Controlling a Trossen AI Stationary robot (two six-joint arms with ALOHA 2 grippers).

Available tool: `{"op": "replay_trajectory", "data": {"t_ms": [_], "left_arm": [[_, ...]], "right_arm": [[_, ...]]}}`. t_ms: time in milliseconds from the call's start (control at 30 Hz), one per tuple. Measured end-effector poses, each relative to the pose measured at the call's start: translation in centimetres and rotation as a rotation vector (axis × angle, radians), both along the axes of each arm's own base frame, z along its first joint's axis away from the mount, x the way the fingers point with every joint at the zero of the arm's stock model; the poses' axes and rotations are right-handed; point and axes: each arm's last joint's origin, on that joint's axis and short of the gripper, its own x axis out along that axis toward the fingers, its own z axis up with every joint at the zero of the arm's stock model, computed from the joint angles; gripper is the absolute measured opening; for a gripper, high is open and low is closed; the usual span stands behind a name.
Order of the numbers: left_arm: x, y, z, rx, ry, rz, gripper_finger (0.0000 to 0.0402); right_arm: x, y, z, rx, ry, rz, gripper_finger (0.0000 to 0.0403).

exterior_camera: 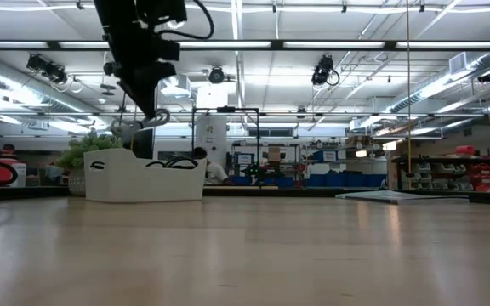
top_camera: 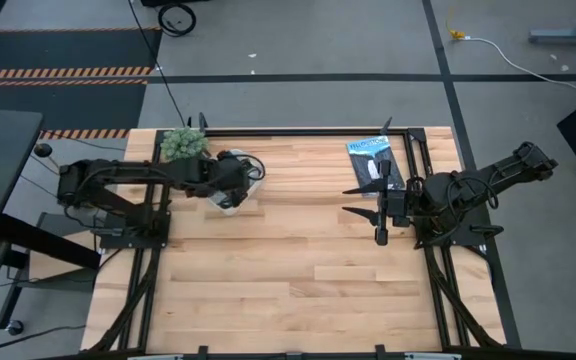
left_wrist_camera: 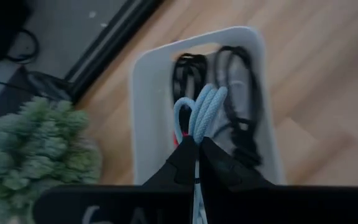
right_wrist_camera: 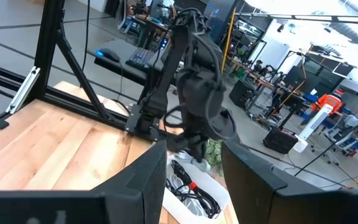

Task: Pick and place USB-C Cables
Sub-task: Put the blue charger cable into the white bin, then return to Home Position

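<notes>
My left gripper (left_wrist_camera: 196, 144) (top_camera: 234, 184) hovers above a white bin (left_wrist_camera: 143, 93) (exterior_camera: 143, 178) near the table's far left and is shut on a short, pale blue looped cable (left_wrist_camera: 204, 109) (exterior_camera: 149, 121). Inside the bin lie black cable coils (left_wrist_camera: 241, 93) and a black bundle with a red tie (left_wrist_camera: 186, 70) (right_wrist_camera: 193, 185). My right gripper (top_camera: 346, 200) (right_wrist_camera: 194, 186) waits open at the table's right, fingers pointing left, touching nothing. My left gripper pinches the pale cable bundle between its two fingers, at the end of the loops nearest the fingers (left_wrist_camera: 196, 134). The fingers point down from above, along the bundle. The loops stick out beyond the fingertips, lifted clear above the bin's rim.
A green potted plant (top_camera: 183, 143) (left_wrist_camera: 36, 149) stands just beyond the bin at the table's far left edge. A flat blue-and-black retail packet (top_camera: 371, 158) lies near the far right, beside my right arm. Bare wood (top_camera: 298, 270) fills the middle and near side.
</notes>
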Motion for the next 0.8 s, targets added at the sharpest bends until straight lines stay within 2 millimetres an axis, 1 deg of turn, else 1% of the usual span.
{"op": "replay_trajectory", "data": {"t_ms": [133,267,333,500,633,800], "left_arm": [[0.5,0.9,-0.9,0.015,0.060,0.000,0.0011],[1.1,1.1,-2.0,0.005,0.117,-0.020,0.0018],[1.5,1.1,-2.6,-0.002,0.144,-0.036,0.0033],[2.0,1.2,-3.4,-0.030,0.167,-0.043,0.0088],[2.0,1.0,-3.2,-0.069,0.191,-0.082,0.0119],[1.6,-0.4,-0.7,-0.092,0.178,-0.164,0.0128]], "right_arm": [[0.0,0.0,0.0,0.000,0.001,0.000,0.0159],[0.0,0.0,0.0,0.000,0.002,0.000,0.0159],[0.0,0.0,0.0,-0.001,0.002,0.000,0.0159],[0.0,0.0,0.0,-0.001,0.003,0.000,0.0159],[0.0,0.0,-0.1,0.001,0.005,-0.001,0.0159],[0.0,0.0,-0.2,-0.004,0.015,0.000,0.0159]]}}
